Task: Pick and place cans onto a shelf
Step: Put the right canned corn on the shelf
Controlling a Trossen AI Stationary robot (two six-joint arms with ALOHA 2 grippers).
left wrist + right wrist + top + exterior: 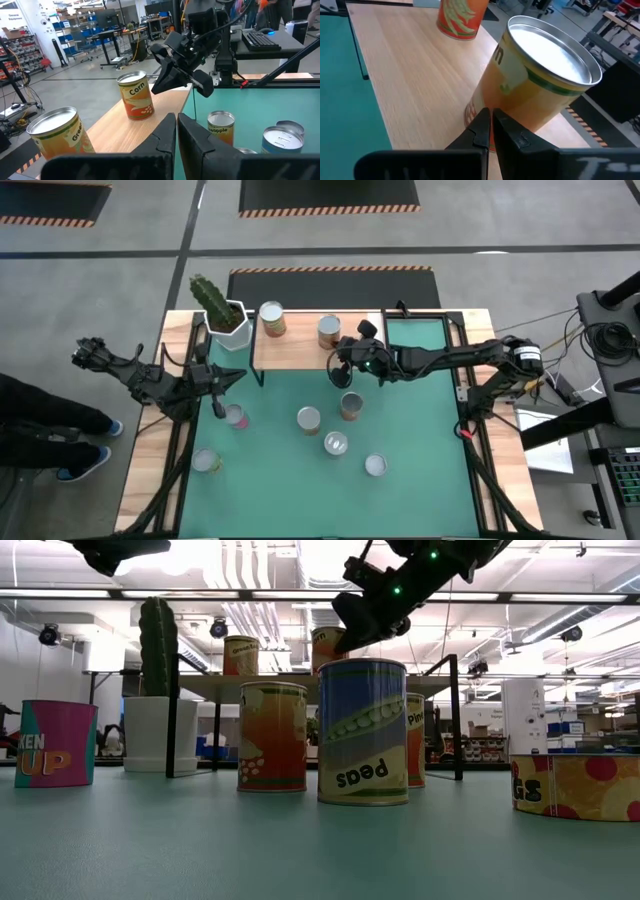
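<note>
Two cans [271, 319] stand on the shelf [300, 352] beside a cactus pot [228, 323]; apparently six dot the green mat [420, 430]. The right gripper [340, 366], pressed together, hovers by the shelf edge; the left gripper [222, 380], likewise closed, waits nearby.

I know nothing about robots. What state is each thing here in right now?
Shelf: standing, holds two cans.
Shelf cans: upright.
Six loose cans: upright on the green mat, apart.
Cactus pot: upright beside the shelf.
Right tool: shut, empty, beside a shelf can.
Left tool: shut, empty, above the mat.
</note>
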